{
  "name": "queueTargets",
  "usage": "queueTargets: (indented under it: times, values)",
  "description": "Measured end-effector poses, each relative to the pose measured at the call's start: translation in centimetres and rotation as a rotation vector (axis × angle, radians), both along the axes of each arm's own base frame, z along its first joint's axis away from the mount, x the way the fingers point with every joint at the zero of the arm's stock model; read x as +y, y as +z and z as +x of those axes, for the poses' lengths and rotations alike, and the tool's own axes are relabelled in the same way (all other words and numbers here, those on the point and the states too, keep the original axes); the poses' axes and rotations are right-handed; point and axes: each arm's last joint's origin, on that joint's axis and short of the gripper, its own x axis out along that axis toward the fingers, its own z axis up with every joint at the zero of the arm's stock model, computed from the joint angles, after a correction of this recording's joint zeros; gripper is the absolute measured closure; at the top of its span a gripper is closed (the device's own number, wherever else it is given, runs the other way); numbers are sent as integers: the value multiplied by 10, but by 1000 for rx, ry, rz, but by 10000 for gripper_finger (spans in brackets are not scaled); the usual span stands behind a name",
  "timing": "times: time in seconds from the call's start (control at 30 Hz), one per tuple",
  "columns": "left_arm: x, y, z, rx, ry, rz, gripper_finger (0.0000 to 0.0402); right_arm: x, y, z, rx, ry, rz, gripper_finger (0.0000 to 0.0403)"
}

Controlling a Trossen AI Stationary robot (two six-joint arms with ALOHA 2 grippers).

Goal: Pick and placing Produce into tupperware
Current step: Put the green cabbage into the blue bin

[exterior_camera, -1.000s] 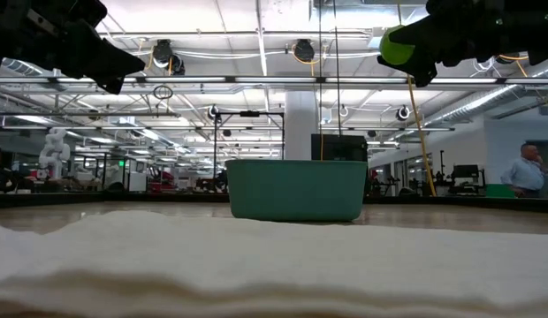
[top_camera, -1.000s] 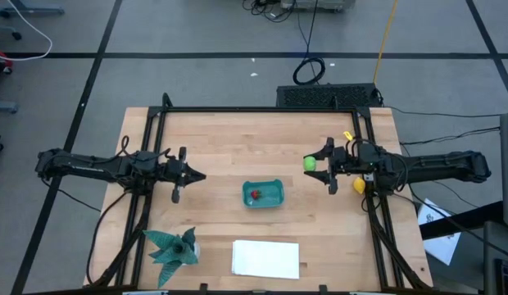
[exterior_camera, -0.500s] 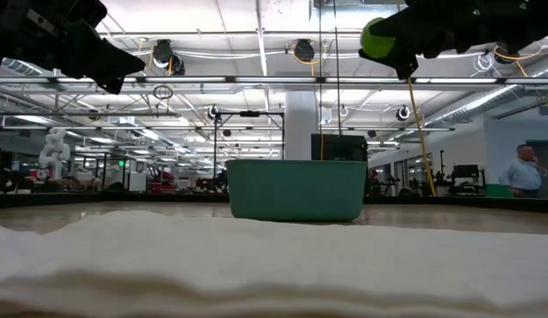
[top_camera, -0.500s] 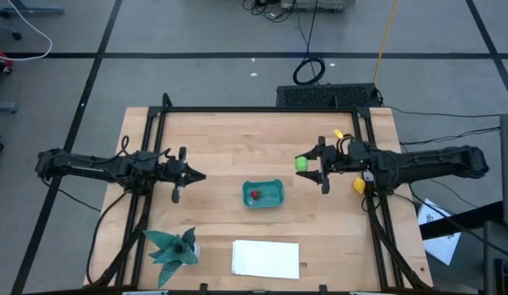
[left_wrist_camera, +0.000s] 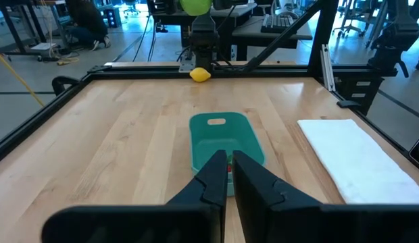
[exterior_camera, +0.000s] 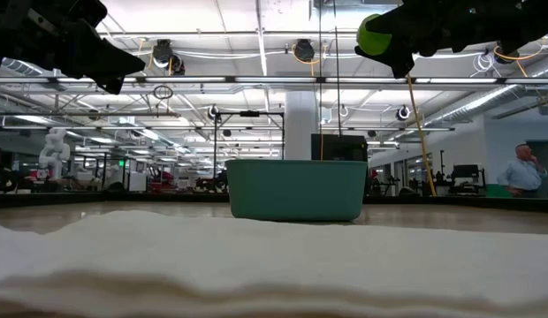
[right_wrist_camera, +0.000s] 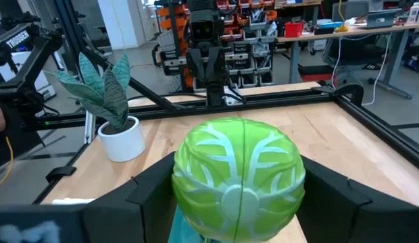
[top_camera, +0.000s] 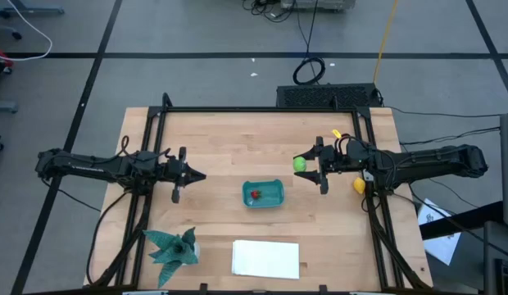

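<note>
The teal tub (top_camera: pixel 263 193) stands mid-table with the red piece (top_camera: pixel 255 195) lying inside it. My right gripper (top_camera: pixel 303 166) is to the tub's right and high above the table, shut on the light green round piece (top_camera: pixel 300 164), which also shows in the low view as the green piece (exterior_camera: pixel 373 34) above the tub (exterior_camera: pixel 296 189). The yellow piece (top_camera: pixel 359 185) lies on the table by the right edge, beside my right arm. My left gripper (top_camera: pixel 193 174) waits left of the tub, shut and off the table. My right gripper pinches the light green round piece (right_wrist_camera: pixel 238 177) between its two fingers, one on each side of it. The fingers come level from the table's right side. The piece is lifted clear, high above the table and just right of the tub.
A spiky teal plant in a white pot (top_camera: pixel 172 246) stands near the table's near left corner. A flat white folded cloth (top_camera: pixel 265 257) lies along the near edge. A black frame (top_camera: pixel 254 110) runs around the table's sides. A person stands in the room beyond (exterior_camera: pixel 525 170).
My right gripper has carried the green piece a short way toward the table's left, toward the tub, and slightly up, staying shut on it. The left arm and the tub have kept still.
</note>
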Motion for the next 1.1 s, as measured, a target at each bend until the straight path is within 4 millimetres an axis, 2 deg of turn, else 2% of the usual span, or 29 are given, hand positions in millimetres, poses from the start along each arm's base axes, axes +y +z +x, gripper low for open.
queueTargets:
  times: [0.9,1.1]
  values:
    - [0,0,0,1,0,0,376,0,0,0,2,1,19,167]
    - [0,0,0,1,-1,6,376,1,-5,4,30,24,31,167]
